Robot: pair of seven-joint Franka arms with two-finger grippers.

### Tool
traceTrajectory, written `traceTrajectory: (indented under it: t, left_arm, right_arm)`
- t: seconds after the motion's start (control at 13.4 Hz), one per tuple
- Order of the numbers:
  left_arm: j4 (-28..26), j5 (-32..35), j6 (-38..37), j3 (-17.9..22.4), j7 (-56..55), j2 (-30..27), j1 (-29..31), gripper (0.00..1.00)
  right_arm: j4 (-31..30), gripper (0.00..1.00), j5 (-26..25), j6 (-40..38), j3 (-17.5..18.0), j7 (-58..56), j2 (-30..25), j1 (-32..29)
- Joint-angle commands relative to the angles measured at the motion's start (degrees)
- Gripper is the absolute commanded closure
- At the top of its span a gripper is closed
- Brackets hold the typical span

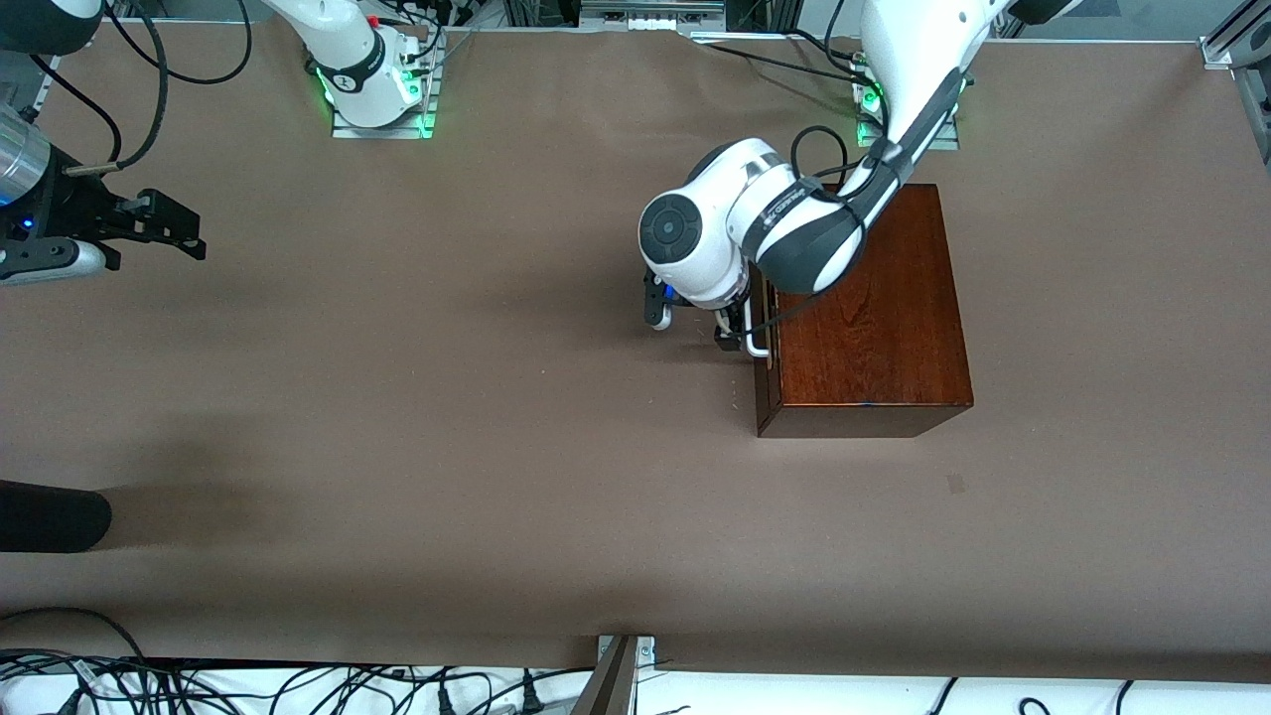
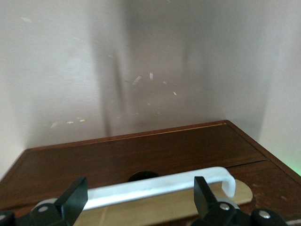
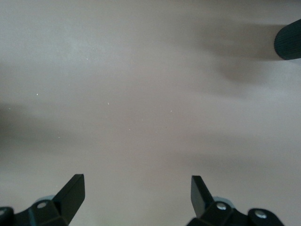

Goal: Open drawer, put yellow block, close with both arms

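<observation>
drawer shut in its box, left gripper at the handle

the drawer [image 1: 763, 343] sits closed in the glossy dark wooden box [image 1: 864, 318] at the left arm's end of the brown table [image 1: 447, 417], near that arm's base. the left gripper [image 1: 740, 333] is at the drawer front, fingers [image 2: 75, 200] spread apart along the white loop handle [image 2: 160, 186], not clamped. the right gripper [image 1: 164, 230] waits above bare table at the right arm's end, fingers [image 3: 70, 193] apart, holding nothing.

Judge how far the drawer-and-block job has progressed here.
Done: the dark reddish-brown drawer front sits flush with the glossy wooden box. In hand: nothing; the left gripper is at the white loop handle, fingers open. Left: only moving the left arm away; right gripper waits open; no yellow block visible.
</observation>
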Motion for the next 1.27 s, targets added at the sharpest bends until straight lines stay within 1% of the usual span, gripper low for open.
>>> traceTrajectory:
  t: [0.0, 0.15, 0.22, 0.45, 0.52, 0.6, 0.75, 0.9, 0.97, 1.05, 1.12, 1.2]
  left_arm:
    - [0.7, -4.9, -1.5, 0.1, -7.3, -7.5, 0.3, 0.0]
    - [2.8, -4.8, -2.6, 0.7, -13.0, -11.5, 1.5, 0.0]
    - [4.4, -4.8, -5.6, 0.8, -13.1, -12.3, 3.8, 0.0]
    - [10.8, -4.7, -14.6, 0.2, -12.9, -13.1, 12.1, 0.0]
    - [12.2, -4.7, -17.1, 0.3, -12.9, -13.4, 13.6, 0.0]
    - [14.4, -4.4, -17.9, 0.6, -13.3, -13.7, 14.5, 0.0]
    - [18.6, -4.7, -19.9, 0.9, -13.9, -14.0, 18.5, 0.0]
    - [19.0, -5.1, -20.7, 0.8, -18.3, -14.0, 22.4, 0.0]
    - [19.1, -6.4, -20.6, 0.5, -21.2, -14.0, 23.8, 0.0]
    - [18.5, -7.6, -19.8, 1.5, -23.7, -14.5, 24.2, 0.0]
    - [18.2, -7.8, -20.1, 3.7, -26.9, -15.6, 22.7, 0.0]
    - [17.5, -7.9, -20.1, 5.1, -30.5, -16.1, 21.5, 0.0]
  right_arm:
    - [1.1, 0.0, 0.3, 0.4, 0.5, 0.6, 0.7, -0.6]
    - [1.2, 0.0, 0.3, 0.5, 0.5, 0.6, 0.7, -0.5]
    - [1.2, 0.0, 0.4, 0.4, 0.5, 0.6, 0.7, -0.5]
    - [1.2, 0.0, 0.3, 0.5, 0.6, 0.6, 0.7, -0.5]
    - [1.2, 0.0, 0.4, 0.4, 0.6, 0.6, 0.7, -0.5]
    - [1.2, 0.0, 0.4, 0.3, 0.6, 0.6, 0.7, -0.5]
    - [1.2, 0.0, 0.4, 0.2, 0.6, 0.6, 0.7, -0.5]
    - [1.2, 0.0, 0.4, 0.1, 0.5, 0.6, 0.7, -0.5]
    - [1.2, 0.0, 0.4, 0.1, 0.6, 0.6, 0.7, -0.5]
    - [1.2, 0.0, 0.4, 0.1, 0.5, 0.6, 0.7, -0.5]
    - [1.2, 0.0, 0.4, 0.1, 0.6, 0.6, 0.7, -0.5]
    - [1.2, 0.0, 0.4, 0.0, 0.6, 0.6, 0.7, -0.5]
